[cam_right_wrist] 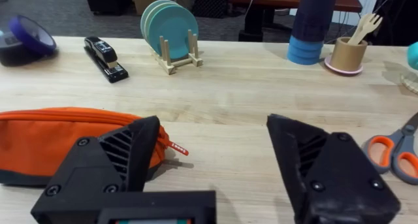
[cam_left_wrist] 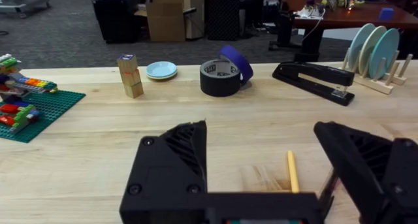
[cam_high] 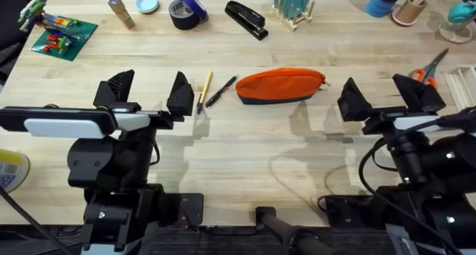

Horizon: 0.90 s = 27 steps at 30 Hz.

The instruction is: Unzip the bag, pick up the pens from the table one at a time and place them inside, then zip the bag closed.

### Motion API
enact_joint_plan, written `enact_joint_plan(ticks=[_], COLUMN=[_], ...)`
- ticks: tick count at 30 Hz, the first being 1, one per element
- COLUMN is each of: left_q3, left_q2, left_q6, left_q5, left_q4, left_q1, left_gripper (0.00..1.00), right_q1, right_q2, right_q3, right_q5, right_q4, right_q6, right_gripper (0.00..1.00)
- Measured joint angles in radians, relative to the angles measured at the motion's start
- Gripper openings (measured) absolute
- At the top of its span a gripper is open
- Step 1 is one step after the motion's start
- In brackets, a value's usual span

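The orange bag (cam_high: pixel 281 85) with its navy bottom edge lies zipped on the table (cam_high: pixel 238 147) at the middle; its end and red zipper pull show beside my right fingers (cam_right_wrist: pixel 78 136). Just left of it lie two pens, a yellow one (cam_high: pixel 204 90) and a black one (cam_high: pixel 220 91). The yellow pen (cam_left_wrist: pixel 292 172) shows between my left fingers, farther off. My left gripper (cam_high: pixel 149 91) stands open just left of the pens. My right gripper (cam_high: pixel 383 95) stands open to the right of the bag. Both hold nothing.
Along the far edge stand a brick plate with toys (cam_high: pixel 63 38), a wooden block (cam_high: pixel 122 12), a small dish (cam_high: pixel 147 3), tape rolls (cam_high: pixel 186 11), a black stapler (cam_high: pixel 246 19) and a plate rack (cam_high: pixel 294 6). Orange-handled scissors (cam_high: pixel 430 69) lie at the right.
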Motion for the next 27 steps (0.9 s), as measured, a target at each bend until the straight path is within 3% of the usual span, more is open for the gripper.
enact_joint_plan(ticks=[21,27], left_q3=[0.01,0.142], left_q2=[0.002,0.14], left_q6=[0.0,0.0], left_q5=[-0.003,0.001], left_q4=[-0.004,-0.01], left_q1=[0.0,0.0], left_gripper=[0.993,0.993], right_q1=[0.0,0.0], right_q2=[0.002,0.103], right_q3=[0.004,0.114], right_q5=[0.007,0.016], right_q4=[-0.01,-0.069], right_q6=[-0.021,-0.026], right_gripper=[0.995,0.995])
